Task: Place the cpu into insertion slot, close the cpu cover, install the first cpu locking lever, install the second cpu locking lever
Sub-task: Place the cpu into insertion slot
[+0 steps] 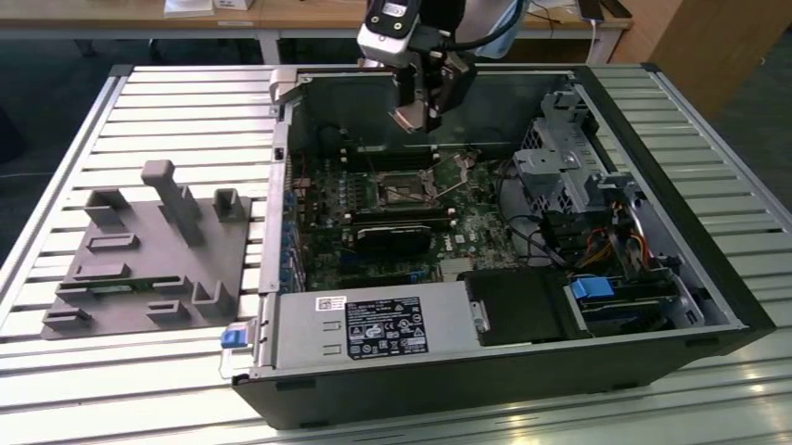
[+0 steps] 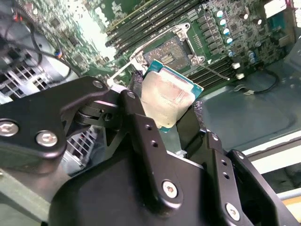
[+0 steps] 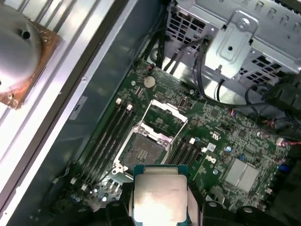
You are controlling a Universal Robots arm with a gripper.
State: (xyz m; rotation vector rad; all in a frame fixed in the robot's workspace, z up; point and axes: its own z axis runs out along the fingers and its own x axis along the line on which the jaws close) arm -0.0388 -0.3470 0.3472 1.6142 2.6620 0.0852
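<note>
My gripper [image 1: 418,113] hangs over the open computer case, shut on the cpu [image 2: 169,100], a flat square chip with a dull silver top and a green edge. Its black fingers [image 2: 137,123] clamp two opposite sides of the chip. In the first wrist view the cpu [image 3: 160,197] sits clear above the motherboard, short of the insertion slot [image 3: 141,151]. The slot's dark centre is bare. The cpu cover [image 3: 165,117], a thin silver frame, is swung up on the slot's right side as seen from outside. From outside, the insertion slot [image 1: 399,190] lies below and in front of the gripper.
Long black memory slots [image 3: 109,136] flank the socket. A metal drive cage [image 1: 559,171] with cables fills the case on the exterior view's right. The power supply [image 1: 371,326] sits at the near edge. A grey fixture block [image 1: 148,260] lies left of the case, and a copper-based heatsink [image 3: 19,52] outside the case wall.
</note>
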